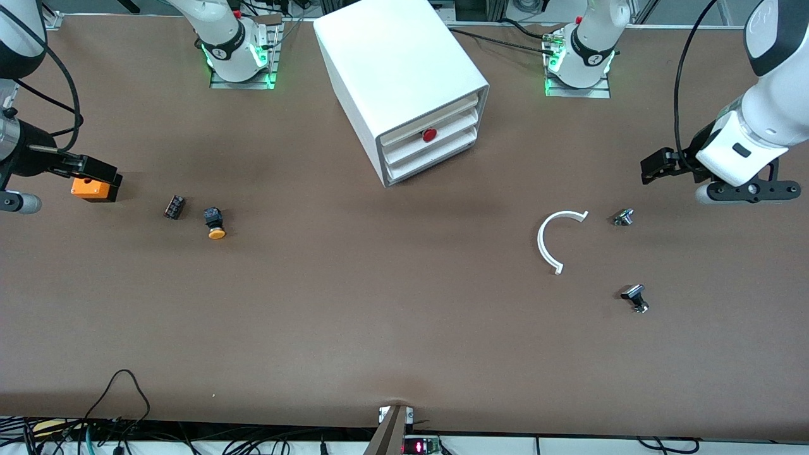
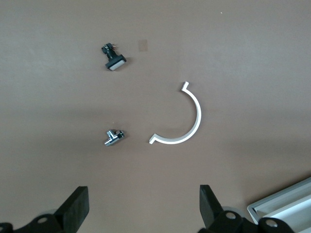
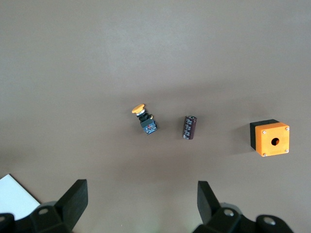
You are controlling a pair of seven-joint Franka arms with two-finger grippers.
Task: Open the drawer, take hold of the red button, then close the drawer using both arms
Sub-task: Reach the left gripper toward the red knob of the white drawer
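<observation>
A black clip (image 1: 634,297) lies nearest; only the front view shows the button (image 1: 429,134); both grippers' fingers gape empty.

No words or brand names can be read on anything here. Each arm base (image 1: 235,50) has a small dark round mark on its black ring, but it is too small to read. A little red lit display (image 1: 414,447) sits at the bench edge; its digits cannot be made out.

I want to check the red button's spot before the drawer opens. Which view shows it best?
The front view: the button's red cap shows at the front of the cabinet's middle drawer. Neither wrist view shows it; the left one catches only a cabinet corner.
</observation>
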